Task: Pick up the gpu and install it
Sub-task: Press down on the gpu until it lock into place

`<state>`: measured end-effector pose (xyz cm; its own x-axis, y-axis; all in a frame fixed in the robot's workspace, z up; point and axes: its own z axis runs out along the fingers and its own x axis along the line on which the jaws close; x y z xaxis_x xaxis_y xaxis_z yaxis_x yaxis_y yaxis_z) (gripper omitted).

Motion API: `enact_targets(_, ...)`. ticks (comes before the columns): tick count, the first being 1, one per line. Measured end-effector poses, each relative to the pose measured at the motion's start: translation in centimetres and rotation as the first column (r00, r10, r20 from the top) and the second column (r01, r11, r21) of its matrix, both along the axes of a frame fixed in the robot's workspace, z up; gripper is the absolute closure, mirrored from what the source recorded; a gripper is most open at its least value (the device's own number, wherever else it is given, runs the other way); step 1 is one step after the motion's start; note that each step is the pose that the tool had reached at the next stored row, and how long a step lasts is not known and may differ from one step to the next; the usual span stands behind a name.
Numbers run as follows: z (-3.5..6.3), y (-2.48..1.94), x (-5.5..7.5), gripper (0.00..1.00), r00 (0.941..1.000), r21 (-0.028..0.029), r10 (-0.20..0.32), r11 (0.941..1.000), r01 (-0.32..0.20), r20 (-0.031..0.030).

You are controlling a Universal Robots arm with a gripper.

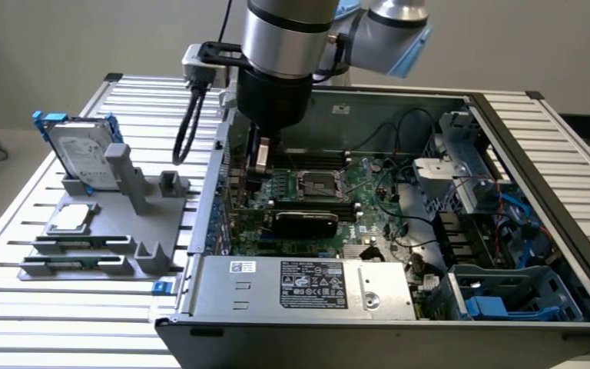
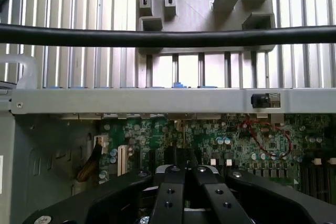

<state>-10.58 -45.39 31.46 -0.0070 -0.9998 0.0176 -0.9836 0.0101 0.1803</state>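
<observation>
The gpu [image 1: 301,223], with its black rounded shroud facing sideways, stands on edge on the green motherboard [image 1: 372,192] inside the open computer case [image 1: 541,231], just below the processor socket. My gripper [image 1: 261,164] hangs over the motherboard's side on the exterior view's left, higher than the gpu and apart from it. In the wrist view the gripper [image 2: 186,169] has its two black fingers [image 2: 170,187] pressed together with nothing between them, above the green board.
A grey holder [image 1: 120,223] on the slatted table at the exterior view's left carries a hard drive in a blue frame [image 1: 74,146] and memory sticks [image 1: 80,243]. The power supply [image 1: 306,284] fills the case's near corner. A black cable [image 2: 157,38] crosses the wrist view.
</observation>
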Motion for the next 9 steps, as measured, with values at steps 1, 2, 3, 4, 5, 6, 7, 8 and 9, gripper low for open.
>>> enact_targets(1, 0.0, 0.0, 0.4, 0.89, 1.0, -0.0001, 0.0, 1.0, 0.0, -0.0001)
enact_targets(2, 0.0, -0.01, 0.9, 0.89, 1.0, 0.0001, 0.0, 1.0, 0.0, 0.0)
enact_targets(3, 0.0, -0.01, 1.4, 0.89, 1.0, 0.0, 0.0, 1.0, 0.0, 0.0)
enact_targets(4, 0.0, -0.01, 1.8, 0.89, 1.0, 0.0, 0.0, 1.0, 0.0, 0.0)
enact_targets(5, 0.0, -0.02, 2.3, 0.89, 1.0, 0.0001, 0.0, 1.0, 0.0, 0.0)
enact_targets(6, 0.0, -0.02, 2.7, 0.89, 1.0, 0.0, 0.0, 1.0, 0.0, 0.0)
enact_targets(7, 0.0, -0.02, 3.2, 0.89, 1.0, 0.0001, 0.0, 1.0, 0.0, 0.0001)
enact_targets(8, 0.0, -0.04, 3.4, 0.89, 1.0, -0.0001, 0.0, 1.0, 0.0, -0.0001)
enact_targets(9, 0.01, -0.05, 3.4, 0.89, 1.0, 0.0, 0.0, 1.0, 0.0, -0.0006)
